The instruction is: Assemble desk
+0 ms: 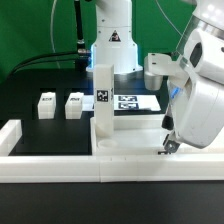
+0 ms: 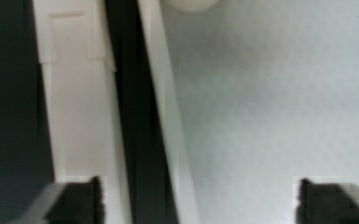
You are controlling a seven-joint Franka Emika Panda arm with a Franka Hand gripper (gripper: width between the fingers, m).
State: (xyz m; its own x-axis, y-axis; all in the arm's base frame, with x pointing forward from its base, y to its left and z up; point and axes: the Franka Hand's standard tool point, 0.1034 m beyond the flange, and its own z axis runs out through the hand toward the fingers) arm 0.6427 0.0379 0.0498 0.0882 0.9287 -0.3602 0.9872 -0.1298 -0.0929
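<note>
The desk's white tabletop panel (image 1: 135, 140) lies flat on the black table just behind the front wall. One leg (image 1: 103, 100) stands upright on its left part, with a tag near its top. Two loose legs (image 1: 46, 104) (image 1: 74, 104) sit further back on the exterior view's left. My gripper (image 1: 168, 147) hangs low over the panel's right end. In the wrist view the gripper (image 2: 206, 205) is open, its dark fingertips (image 2: 78, 200) wide apart with nothing between them. Beneath them lie the panel's flat white face (image 2: 265, 110), a dark gap and a white strip (image 2: 73, 100).
A long low white border wall (image 1: 90, 172) runs along the front and turns back at the left (image 1: 10, 135). The marker board (image 1: 137, 101) lies flat behind the panel. The robot's base (image 1: 112, 45) stands at the back, with cables to its left.
</note>
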